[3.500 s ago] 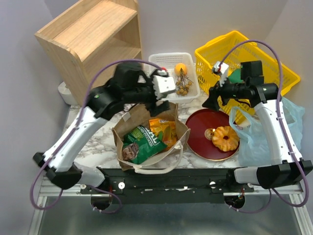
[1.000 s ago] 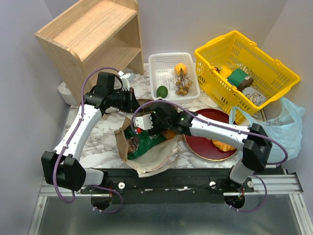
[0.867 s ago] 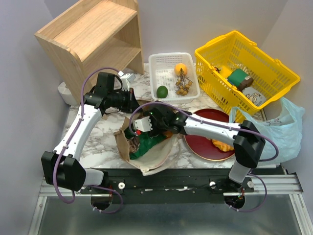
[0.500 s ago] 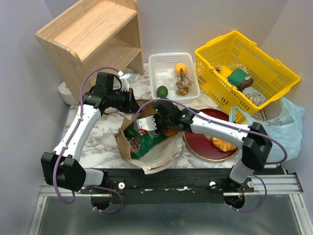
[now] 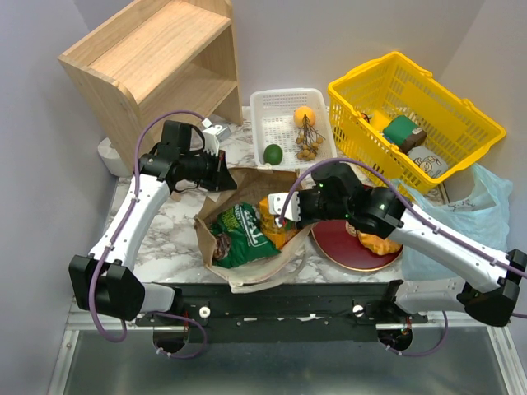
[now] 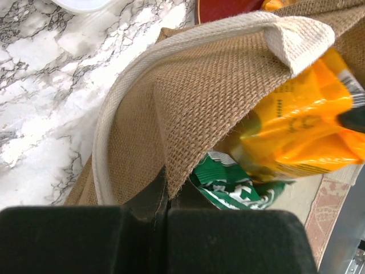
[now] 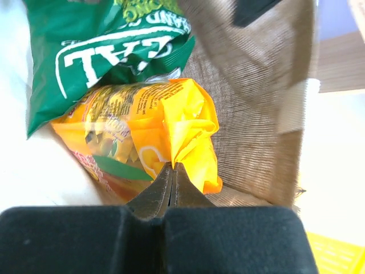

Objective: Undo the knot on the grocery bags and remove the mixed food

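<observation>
The orange snack packet sits mid-frame in the right wrist view, its crumpled top corner pinched between the closed fingers of the right gripper. It lies inside the brown bag, lower centre of the overhead view, with a green packet touching it. The left gripper is clamped on the bag's rim. The blue bag slumps at the right edge, near the red plate
</observation>
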